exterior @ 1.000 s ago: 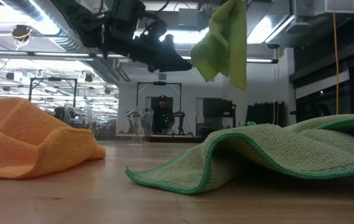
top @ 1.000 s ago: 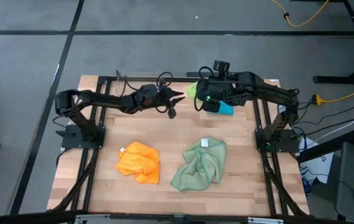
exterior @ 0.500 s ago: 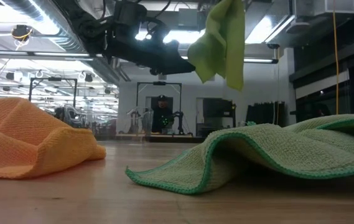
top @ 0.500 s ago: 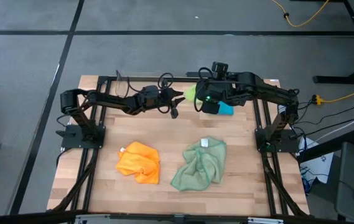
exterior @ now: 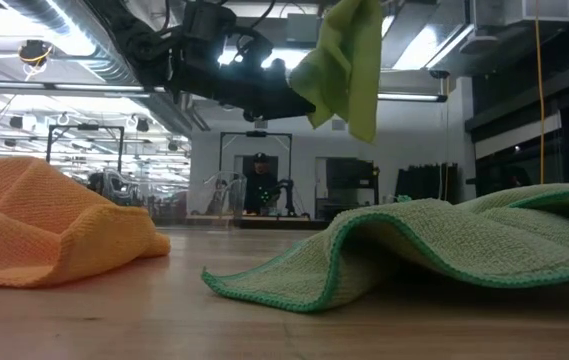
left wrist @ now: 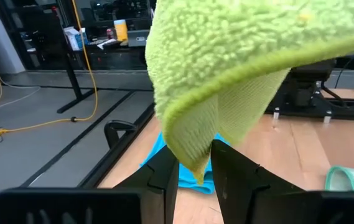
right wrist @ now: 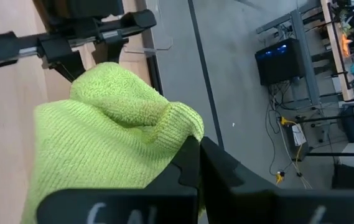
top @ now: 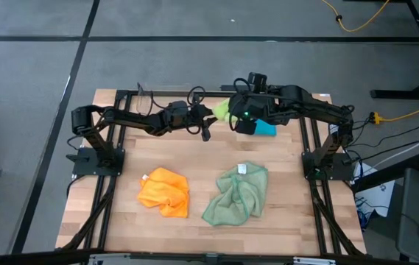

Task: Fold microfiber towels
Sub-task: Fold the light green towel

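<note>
Microfiber towel, lime green, soft square cloth [top: 224,110]: high view, held above the table near 12 o'clock, clamped in the right gripper [top: 233,112]; left gripper [top: 210,118] at its edge, fingers slightly apart. Teal blue towel [top: 267,129] at 1 o'clock, orange towel [top: 164,191] at 7 o'clock, pale sage green towel [top: 236,192] at 5 o'clock. Low view: lime towel [exterior: 345,60] hanging at 12 o'clock. Left wrist view: towel corner [left wrist: 192,163] between parted fingers [left wrist: 231,168]. Right wrist view: fingers [right wrist: 189,158] together on lime cloth.
</note>
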Motion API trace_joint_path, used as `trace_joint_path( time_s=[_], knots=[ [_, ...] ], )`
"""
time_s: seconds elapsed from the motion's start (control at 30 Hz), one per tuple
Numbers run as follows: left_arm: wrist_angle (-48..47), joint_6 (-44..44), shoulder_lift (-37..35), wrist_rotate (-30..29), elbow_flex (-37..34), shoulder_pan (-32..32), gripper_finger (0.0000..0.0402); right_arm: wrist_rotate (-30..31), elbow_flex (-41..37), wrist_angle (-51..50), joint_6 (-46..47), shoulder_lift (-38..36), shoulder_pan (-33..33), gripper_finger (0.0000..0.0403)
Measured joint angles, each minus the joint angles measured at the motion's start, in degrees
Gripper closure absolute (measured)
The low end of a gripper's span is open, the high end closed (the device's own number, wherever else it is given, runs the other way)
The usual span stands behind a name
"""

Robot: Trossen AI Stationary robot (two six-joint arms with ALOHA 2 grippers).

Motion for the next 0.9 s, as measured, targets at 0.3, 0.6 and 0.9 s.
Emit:
trace_joint_path(
  time_s=[0.3, 0.6, 0.9],
  knots=[
    [0.0, 0.02, 0.0, -0.29, 0.0, -0.02, 0.0317, 0.02, 0.0, 2.44, -1.38, 0.0, 2.27, 0.0398],
    [-1.19, 0.38, -0.02, -1.61, 0.0, -0.04, 0.0361, 0.0, 0.0, 2.1, 1.73, 0.0, 2.48, 0.0397],
    [-4.11, 3.23, -0.04, -10.85, 0.02, -0.22, 0.0401, -8.4, -0.05, -4.99, 15.66, 0.0, 2.32, 0.0367]
  ],
)
